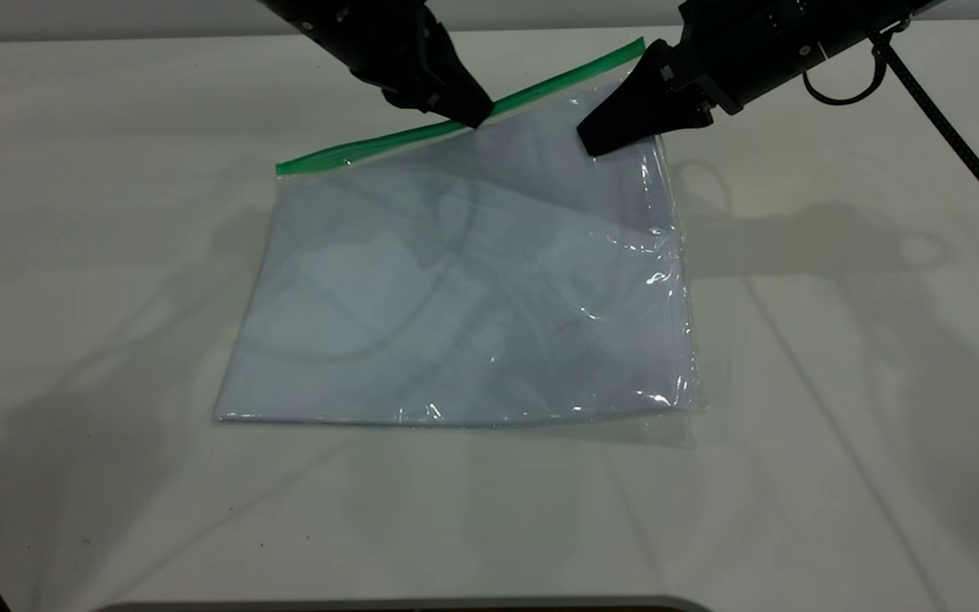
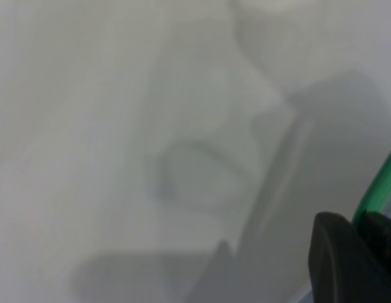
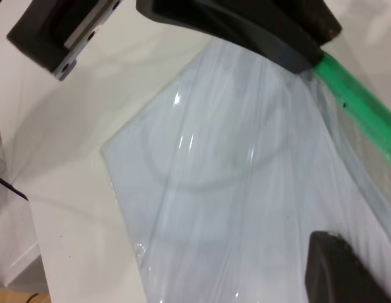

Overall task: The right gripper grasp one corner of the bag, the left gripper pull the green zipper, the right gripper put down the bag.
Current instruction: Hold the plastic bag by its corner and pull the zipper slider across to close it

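On the left, the black tapered left gripper (image 1: 471,115) comes down from the table's far edge and its tip sits right on the thin bright green plastic zipper strip (image 1: 387,143). The left wrist view shows the strip running up between two dark fingers (image 2: 337,252), so the jaws look pinched on it, though that view is too soft to make out the slider tab.

Centre: the large flat clear plastic bag with pale bluish sheets inside (image 1: 464,297) lies on the white table (image 1: 838,476), its near edge flat and its far right corner raised.

On the right, the black right gripper with the trailing braided cable (image 1: 596,140) has that far right corner; the fingers look closed on the film, and the bag tilts up toward them.

The risks, as I judge them: if the left gripper has only the strip and not the slider, a pull drags the whole bag sideways. The glossy film could also slip out of the right gripper's hold once the tug comes.

Only the exterior view shows the lifted corner and both grippers together. The right wrist view alone shows the bag's underside-facing sheen and the left gripper's fingers (image 3: 258,35) straddling the green strip.
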Tool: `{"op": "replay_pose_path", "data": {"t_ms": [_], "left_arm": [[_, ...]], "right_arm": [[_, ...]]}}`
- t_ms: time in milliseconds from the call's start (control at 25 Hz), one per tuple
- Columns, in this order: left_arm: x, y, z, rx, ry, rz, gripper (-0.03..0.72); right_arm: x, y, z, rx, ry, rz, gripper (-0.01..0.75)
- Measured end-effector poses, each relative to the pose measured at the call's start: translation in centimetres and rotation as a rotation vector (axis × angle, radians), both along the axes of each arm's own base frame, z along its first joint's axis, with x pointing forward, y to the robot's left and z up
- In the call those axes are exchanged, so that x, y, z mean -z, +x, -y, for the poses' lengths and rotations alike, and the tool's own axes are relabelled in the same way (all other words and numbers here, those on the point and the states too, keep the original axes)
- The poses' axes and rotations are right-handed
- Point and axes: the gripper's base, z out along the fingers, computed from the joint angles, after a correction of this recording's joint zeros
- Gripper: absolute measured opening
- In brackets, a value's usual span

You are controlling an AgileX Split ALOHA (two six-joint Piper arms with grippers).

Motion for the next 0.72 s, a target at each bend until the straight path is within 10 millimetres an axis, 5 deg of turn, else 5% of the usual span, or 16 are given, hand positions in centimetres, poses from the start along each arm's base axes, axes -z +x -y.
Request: {"op": "replay_pose_path", "data": {"t_ms": [720], "left_arm": [[3.6,1.5,-5.8,-0.086,0.044,-0.052,0.068]], "right_arm": [[0.0,0.5,2.2,0.038,0.002,-0.004,0.036]]}}
